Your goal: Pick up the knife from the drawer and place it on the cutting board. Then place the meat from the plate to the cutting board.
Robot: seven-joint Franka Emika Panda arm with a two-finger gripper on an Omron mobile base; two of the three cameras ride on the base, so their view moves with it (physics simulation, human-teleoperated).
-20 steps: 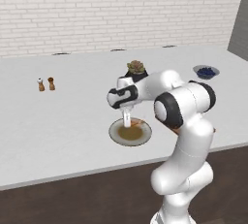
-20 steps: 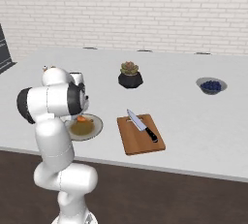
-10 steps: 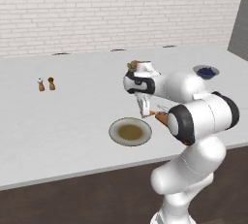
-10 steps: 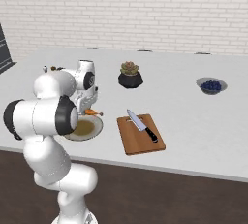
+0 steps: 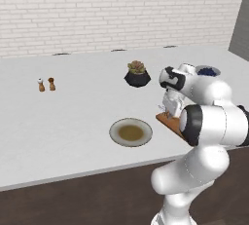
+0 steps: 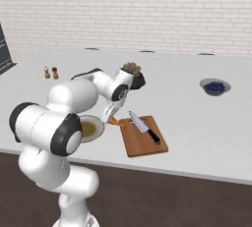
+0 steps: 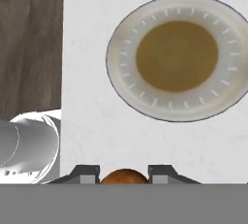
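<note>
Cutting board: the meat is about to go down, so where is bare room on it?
The cutting board is bare at its near end and left strip, beside the plate. The knife crosses the far half diagonally.

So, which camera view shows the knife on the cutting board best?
The right base view: the whole knife lies in plain sight on the cutting board, silver blade and black handle both clear. In the left base view the arm hides most of the board, and I cannot make out the knife there.
</note>
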